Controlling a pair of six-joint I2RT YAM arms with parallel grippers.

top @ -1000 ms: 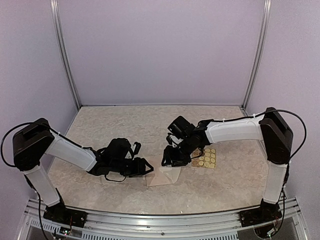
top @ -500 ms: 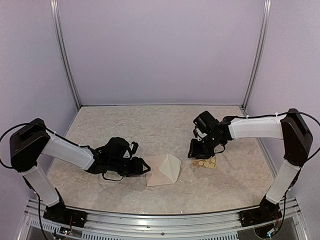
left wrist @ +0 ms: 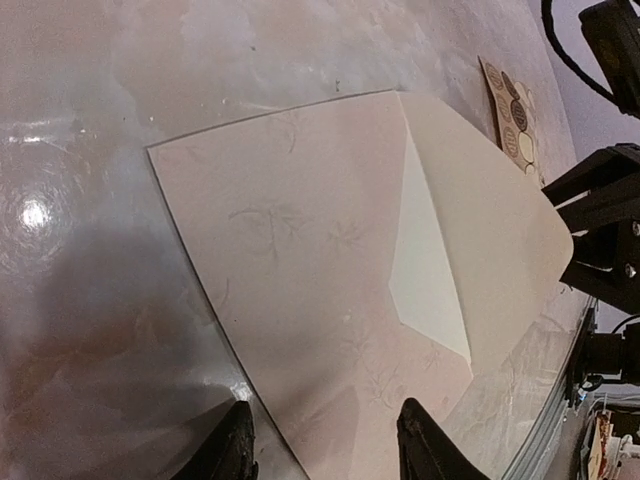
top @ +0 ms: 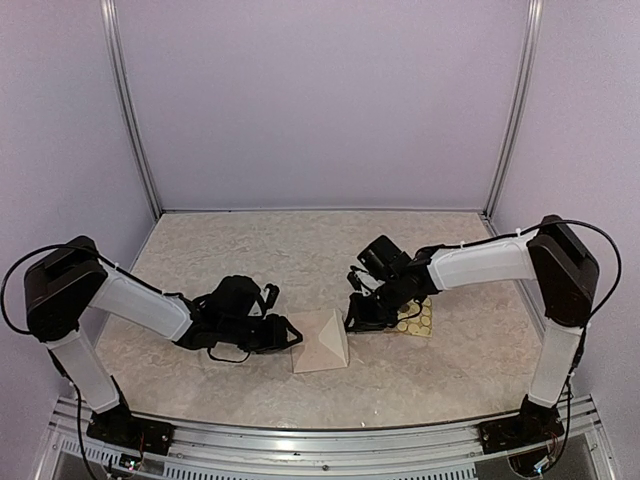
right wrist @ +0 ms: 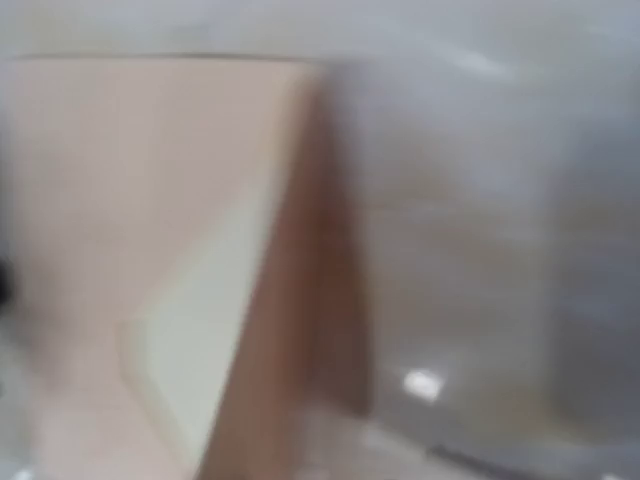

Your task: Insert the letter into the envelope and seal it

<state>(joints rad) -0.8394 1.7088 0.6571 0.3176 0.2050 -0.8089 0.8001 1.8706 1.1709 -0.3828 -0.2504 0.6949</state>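
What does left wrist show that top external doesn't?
Only left wrist: the faint floral print on the envelope and its paler triangular patch, framed by the left gripper's open jaws. Only top external: the left arm and right arm whole, and the rear wall. Both: envelope, sticker sheet, right gripper, table.

We count one pale cream-pink paper envelope (top: 322, 342) with a pointed flap. One tan sheet of round stickers (top: 418, 318), partly covered, so no sticker tally. Two black pincers: left pincer (top: 292, 335), right pincer (top: 358, 316). One beige marbled desk (top: 250, 260).
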